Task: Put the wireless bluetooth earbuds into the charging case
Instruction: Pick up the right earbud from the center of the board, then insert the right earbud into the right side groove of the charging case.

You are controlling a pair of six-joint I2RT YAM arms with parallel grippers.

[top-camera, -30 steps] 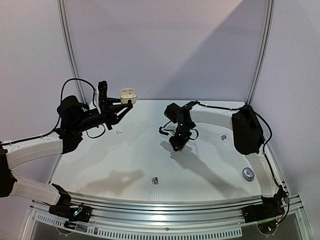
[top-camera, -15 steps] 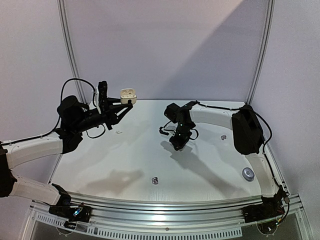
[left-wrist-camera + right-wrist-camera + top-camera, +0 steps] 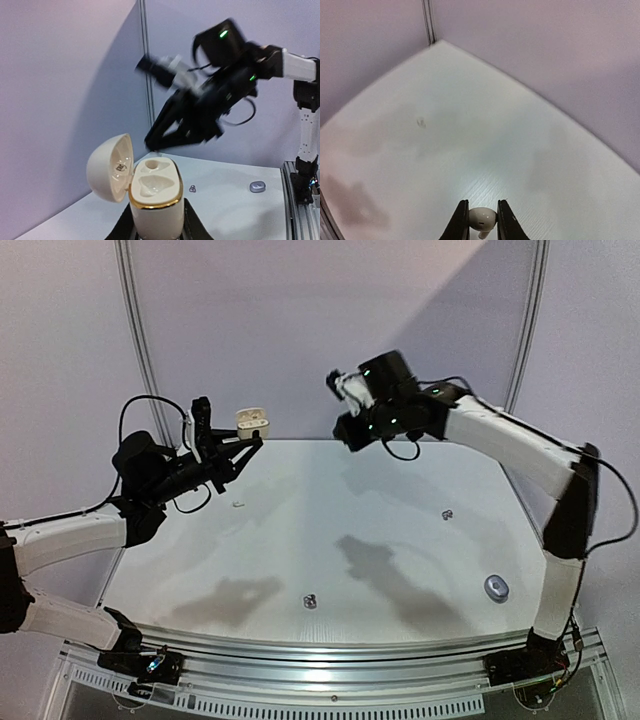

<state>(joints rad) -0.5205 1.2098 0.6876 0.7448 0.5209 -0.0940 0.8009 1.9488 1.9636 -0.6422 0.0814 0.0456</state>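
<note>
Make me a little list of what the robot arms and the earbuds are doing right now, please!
Left gripper: shut on white case, up in the air
Lid: open
Slots: both look empty
Right gripper: shut on white earbud, high over table
On table: another white earbud, two grey earbuds, grey case

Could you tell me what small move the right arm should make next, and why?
Probably carry the right gripper left toward the case, lining the earbud up over a socket. That gripper is shut on a white earbud, up in the air to the right of the open case, which the left gripper holds upright. Both sockets look empty.
</note>
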